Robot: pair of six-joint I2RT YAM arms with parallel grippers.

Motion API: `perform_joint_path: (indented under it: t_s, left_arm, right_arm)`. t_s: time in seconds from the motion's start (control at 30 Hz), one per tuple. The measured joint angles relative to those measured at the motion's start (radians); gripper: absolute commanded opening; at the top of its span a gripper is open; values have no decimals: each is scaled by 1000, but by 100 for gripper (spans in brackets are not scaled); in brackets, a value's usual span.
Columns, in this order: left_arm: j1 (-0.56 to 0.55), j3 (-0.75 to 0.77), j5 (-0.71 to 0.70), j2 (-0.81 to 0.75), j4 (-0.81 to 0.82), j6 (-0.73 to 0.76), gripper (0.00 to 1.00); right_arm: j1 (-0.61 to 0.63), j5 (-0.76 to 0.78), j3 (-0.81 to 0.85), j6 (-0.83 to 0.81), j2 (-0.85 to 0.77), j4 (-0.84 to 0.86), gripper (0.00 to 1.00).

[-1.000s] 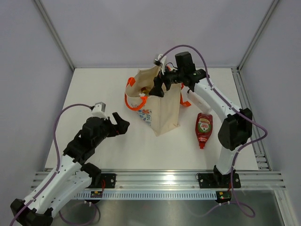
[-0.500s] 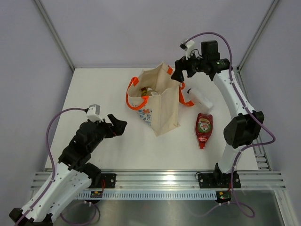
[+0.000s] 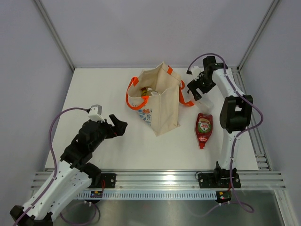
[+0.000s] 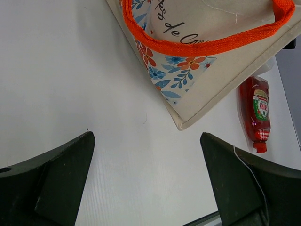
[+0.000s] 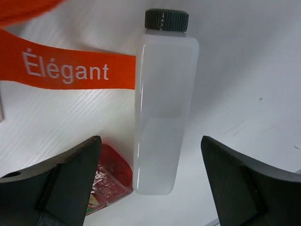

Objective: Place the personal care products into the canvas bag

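White bottle [image 5: 164, 108]: flat on bench [image 3: 94, 94], approx 3 o'clock of canvas bag [image 3: 162, 101] in top view. Dark cap toward 12 in right wrist view, orange handle [image 5: 70, 70] just beside at 9. Red bottle [image 3: 203, 129] also out on bench, approx 4 o'clock of bag, just beside white one's bottom end. Right pincer [image 5: 149, 141] released, spread wide, hovering above white bottle w/ body centred between fingers. Left pincer [image 4: 146, 155] released too, empty, apart from bag at approx 8 o'clock. Prob. light, stiff-ish plastic, smooth & maybe slippery; flat sides good for pads. Best taken across mid-body, below cap, clear of handle strap. Bag soft, upright, mouth open; contents too small to tell.
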Motion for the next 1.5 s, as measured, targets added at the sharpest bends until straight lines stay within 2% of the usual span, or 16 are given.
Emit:
perform_joint_path:
  t_s: [0.17, 0.27, 0.37, 0.4, 0.5, 0.53, 0.6, 0.63, 0.77, 0.9, 1.1, 1.27, 1.37, 1.5]
  left_arm:
    - [0, 0, 0, -2, 0, -1, 99]
    - [0, -3, 0, -12, 1, -2, 99]
    - [0, -7, 0, -14, 0, -2, 99]
    - [0, -7, 0, -14, 0, -2, 99]
    - [0, -7, 0, -13, 1, -2, 99]
    - [0, -7, 0, -12, 0, -2, 99]
    - [0, -7, 0, -7, 1, -2, 99]
    - [0, -7, 0, -4, 2, -2, 99]
    - [0, -7, 0, 11, 2, -2, 99]
    - [0, -7, 0, 14, 9, -2, 99]
    - [0, -6, 1, 37, 24, -1, 99]
    - [0, -3, 2, 75, 30, 0, 99]
    - [0, 3, 3, 97, 35, 2, 99]
    - [0, 10, 8, 111, 45, 3, 99]
  right_arm:
    - [1, 79, 39, -37, 92, 0, 93]
    - [1, 97, 97, -47, 158, -8, 89]
    - [1, 92, 134, -50, 209, -30, 77]
    - [1, 89, 142, -51, 222, -38, 63]
    - [1, 71, 153, -48, 244, -64, 33]
    - [1, 62, 159, -44, 247, -69, 19]
    - [-7, 43, 170, -31, 251, -78, 10]
    - [-13, 24, 177, -19, 254, -84, 0]
    - [-68, -115, 202, 74, 255, -105, 0]
    - [-194, -317, 210, 218, 254, -93, 0]
    - [-358, -541, 52, 511, 146, 81, 0]
    - [-320, -653, -11, 749, -8, 241, 0]
    - [-254, -676, -11, 836, -108, 337, 0]
    - [-148, -700, -9, 875, -222, 438, 0]
